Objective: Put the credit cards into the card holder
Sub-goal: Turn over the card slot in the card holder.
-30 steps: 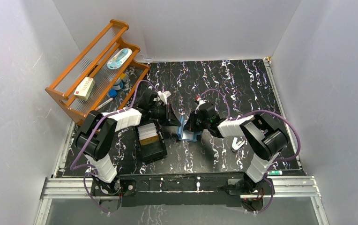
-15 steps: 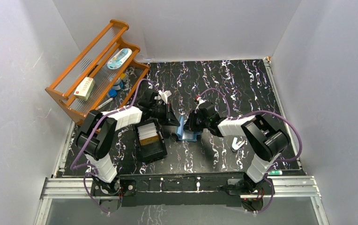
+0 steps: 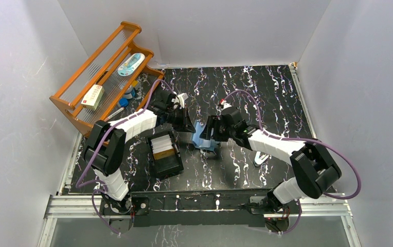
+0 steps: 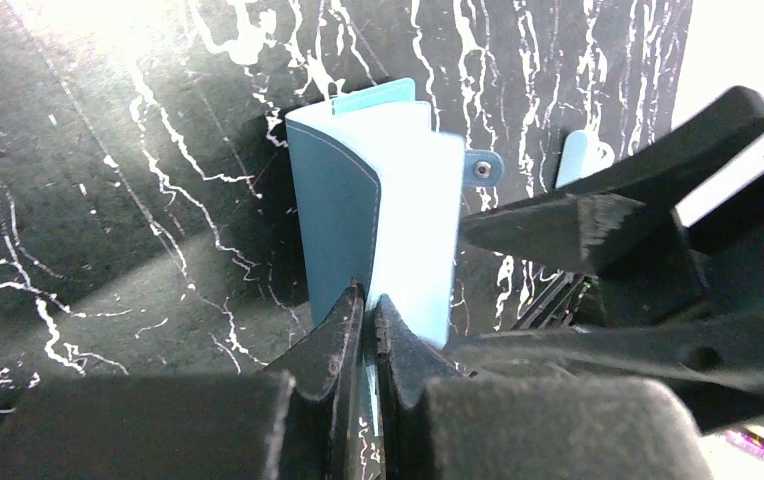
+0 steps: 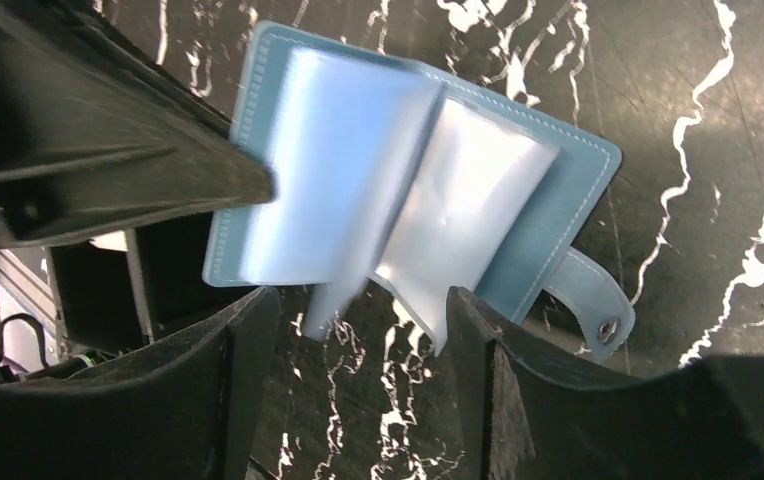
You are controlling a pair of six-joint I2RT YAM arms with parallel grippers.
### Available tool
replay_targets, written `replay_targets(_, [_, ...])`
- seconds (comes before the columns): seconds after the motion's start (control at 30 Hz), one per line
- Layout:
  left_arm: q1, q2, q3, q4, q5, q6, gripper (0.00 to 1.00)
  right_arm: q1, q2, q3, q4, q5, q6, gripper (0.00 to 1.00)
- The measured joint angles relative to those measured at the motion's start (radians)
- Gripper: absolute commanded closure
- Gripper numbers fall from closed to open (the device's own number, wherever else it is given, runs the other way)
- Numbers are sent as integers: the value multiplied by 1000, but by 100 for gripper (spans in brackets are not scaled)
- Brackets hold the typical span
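The teal card holder (image 3: 202,137) stands open at mid-table, between my two grippers. My left gripper (image 4: 368,300) is shut on the holder's (image 4: 343,200) near edge, where the teal cover meets the pale pocket leaves. In the right wrist view the holder (image 5: 548,170) fans open, snap tab at lower right. My right gripper (image 5: 358,335) is open just below it, and the tips of the pale leaves hang near its fingers (image 5: 473,340). The credit cards (image 3: 162,145), whitish and orange-tan, sit stacked in a black open-topped box (image 3: 167,163) to the holder's left.
A wooden rack (image 3: 68,100) at the back left holds a white-and-red box (image 3: 92,96) and small blue items. A small white object (image 3: 260,157) lies on the table to the right of the holder. White walls enclose the black marbled table.
My right gripper has opened and let go of the card holder, and that gripper has risen. The left gripper and holder have shifted slightly toward the back.
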Motion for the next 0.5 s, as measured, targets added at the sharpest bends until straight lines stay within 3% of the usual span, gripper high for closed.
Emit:
replay_targets(0.23, [0,0,0,-37,-36,3,100,18,6,49,-18,52,0,40])
replay_targets(0.4, [0,0,6,-59,-53,11,100,18,59,52,-27,81,-9,55])
replay_targets(0.5, [3,5,21,-72,-66,18,95,18,80,56,-34,84,-20,63])
